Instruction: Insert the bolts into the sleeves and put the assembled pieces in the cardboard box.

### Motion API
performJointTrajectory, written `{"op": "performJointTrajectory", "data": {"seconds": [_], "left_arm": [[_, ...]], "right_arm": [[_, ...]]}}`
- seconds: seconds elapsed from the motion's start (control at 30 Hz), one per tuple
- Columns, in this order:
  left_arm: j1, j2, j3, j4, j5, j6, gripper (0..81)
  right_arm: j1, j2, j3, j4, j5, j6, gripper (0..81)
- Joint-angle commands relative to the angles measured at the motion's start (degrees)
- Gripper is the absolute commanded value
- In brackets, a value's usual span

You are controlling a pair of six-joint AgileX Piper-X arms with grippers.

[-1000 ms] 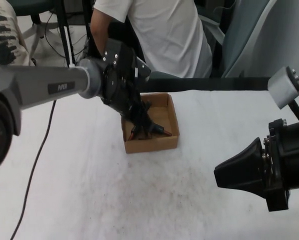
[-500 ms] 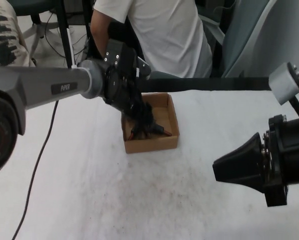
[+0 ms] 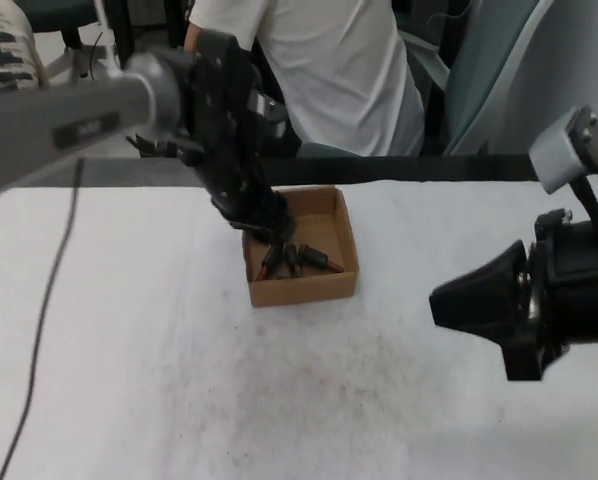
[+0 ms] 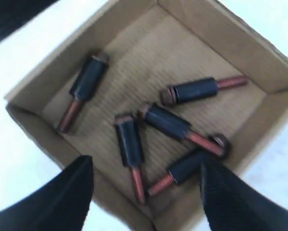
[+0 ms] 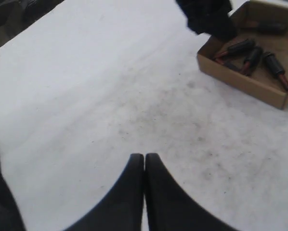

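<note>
The cardboard box [image 3: 301,286] stands toward the far middle of the white bench. Several assembled pieces [image 4: 182,91], copper-coloured bolts in black sleeves, lie loose on its floor [image 4: 182,48]; they also show as dark sticks [image 3: 304,258]. My left gripper [image 4: 146,202] hangs open just above the box, its fingers [image 4: 72,192] spread wide with nothing between them. From the high view the left gripper [image 3: 269,232] sits over the box's far left corner. My right gripper [image 5: 144,161] is shut and empty, low over the bare bench, well to the right of the box [image 5: 240,79]; the high view shows this gripper [image 3: 439,300] too.
A black cable [image 3: 49,290] trails down the left side of the white bench cover [image 3: 279,400]. A dark strip [image 3: 429,168] marks the bench's far edge, with chairs behind it. Open cloth lies in front of the box.
The left arm has risen and drawn back toward the far left, lifting its gripper out of the box. The right arm has barely shifted.
</note>
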Motion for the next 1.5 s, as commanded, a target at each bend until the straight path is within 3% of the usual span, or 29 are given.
{"op": "performJointTrajectory", "data": {"seconds": [0.0,0.23,0.37,0.4,0.83,1.47], "left_arm": [[0.0,-2.7,0.6,2.9,1.9,-0.8,53.4],[-0.1,-19.4,14.9,3.7,1.6,-0.4,28.0],[-0.1,-28.0,22.2,3.7,-0.2,-0.2,2.6],[-0.1,-29.3,23.4,3.7,-1.0,0.1,0.1],[-0.1,-30.9,42.3,-6.6,-1.2,-2.3,0.2],[-0.1,-30.1,42.9,-17.0,-0.7,-6.0,0.2]], "right_arm": [[0.1,2.8,1.8,-7.0,6.1,-0.5,0.8],[0.1,13.3,2.8,-7.9,10.1,0.0,0.8],[0.1,17.0,2.8,-10.1,13.2,0.9,0.8],[0.1,17.2,2.8,-10.8,14.1,1.5,0.8],[0.1,20.0,2.6,-12.9,12.9,6.2,0.8],[0.1,22.5,2.6,-23.0,13.3,12.3,0.8]]}}
